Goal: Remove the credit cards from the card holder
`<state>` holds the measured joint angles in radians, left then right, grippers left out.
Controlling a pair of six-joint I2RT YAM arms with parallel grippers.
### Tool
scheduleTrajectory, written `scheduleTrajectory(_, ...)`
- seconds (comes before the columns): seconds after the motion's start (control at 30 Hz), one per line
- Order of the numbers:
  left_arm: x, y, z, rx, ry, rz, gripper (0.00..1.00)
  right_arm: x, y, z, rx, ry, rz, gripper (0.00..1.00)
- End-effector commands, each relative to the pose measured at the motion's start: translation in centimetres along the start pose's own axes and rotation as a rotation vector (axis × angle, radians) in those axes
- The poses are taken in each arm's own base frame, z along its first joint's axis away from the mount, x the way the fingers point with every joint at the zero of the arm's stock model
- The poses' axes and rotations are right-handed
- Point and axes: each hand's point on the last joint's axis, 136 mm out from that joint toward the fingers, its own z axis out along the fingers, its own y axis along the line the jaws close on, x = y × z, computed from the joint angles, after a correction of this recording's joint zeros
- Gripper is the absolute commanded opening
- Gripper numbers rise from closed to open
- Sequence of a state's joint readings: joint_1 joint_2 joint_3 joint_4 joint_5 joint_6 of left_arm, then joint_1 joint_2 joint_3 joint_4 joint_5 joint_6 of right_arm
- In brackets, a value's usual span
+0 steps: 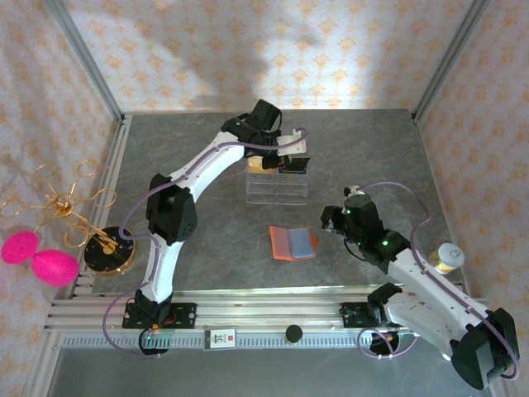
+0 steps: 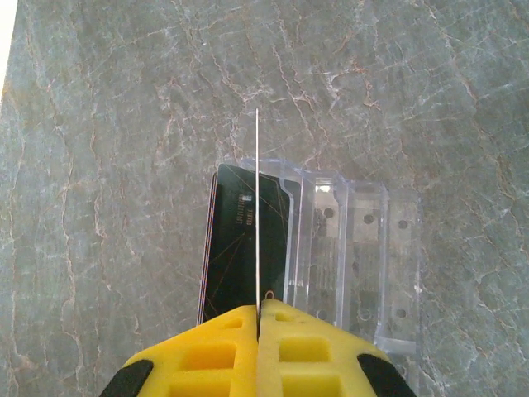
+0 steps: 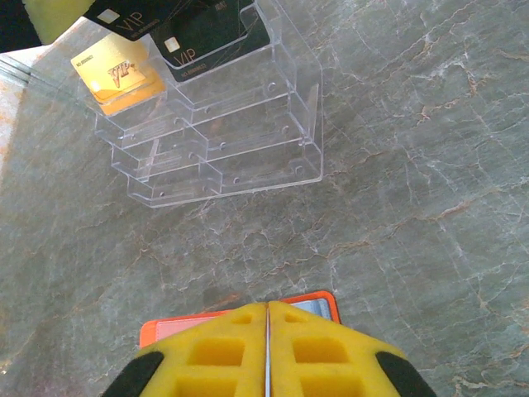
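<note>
Yellow-fingered, the left gripper (image 2: 257, 313) pinches a thin card (image 2: 257, 207) edge-on, jaws closed tight on it. A black card (image 2: 235, 248) sits just beneath its tips in the clear acrylic rack (image 2: 364, 256). The right gripper (image 3: 267, 310), shut and empty, hovers to the right of the open orange-red card holder (image 3: 318, 301), not touching it. A gold card (image 3: 120, 74) stands in the rack ahead. Stowing the held card seems in hand; next, align with a slot, then release.

The left arm (image 1: 198, 169) reached far forward, left fingers (image 2: 215, 356) pinched on a thin card (image 2: 257, 207); the right arm (image 1: 413, 273) was bent, right fingers (image 3: 223, 351) pressed together.
</note>
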<state>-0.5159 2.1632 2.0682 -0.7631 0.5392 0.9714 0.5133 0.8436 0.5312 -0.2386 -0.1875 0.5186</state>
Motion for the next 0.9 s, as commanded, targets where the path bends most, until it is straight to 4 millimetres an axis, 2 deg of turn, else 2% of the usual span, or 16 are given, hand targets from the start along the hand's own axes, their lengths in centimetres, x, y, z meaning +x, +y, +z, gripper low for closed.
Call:
scheduleTrajectory(0.0,-0.2,1.1,0.5,-0.023,-0.028,0.025,0.0,-1.5,1.1,-0.3,-0.028,-0.04,-0.011,0.09)
scheduleTrajectory(0.2,0.7,1.8,1.3,-0.069,0.0,0.01,0.0,-1.5,1.1,-0.2,-0.03,-0.039,-0.013,0.09)
scheduleTrajectory(0.43,1.3,1.4,1.5,-0.057,0.016,0.012,0.0,-1.6,1.2,-0.1,-0.034,-0.039,-0.01,0.09)
scheduleTrajectory(0.87,1.7,1.9,1.3,-0.101,0.04,-0.017,0.0,-1.5,1.0,0.0,-0.039,-0.04,-0.001,0.1)
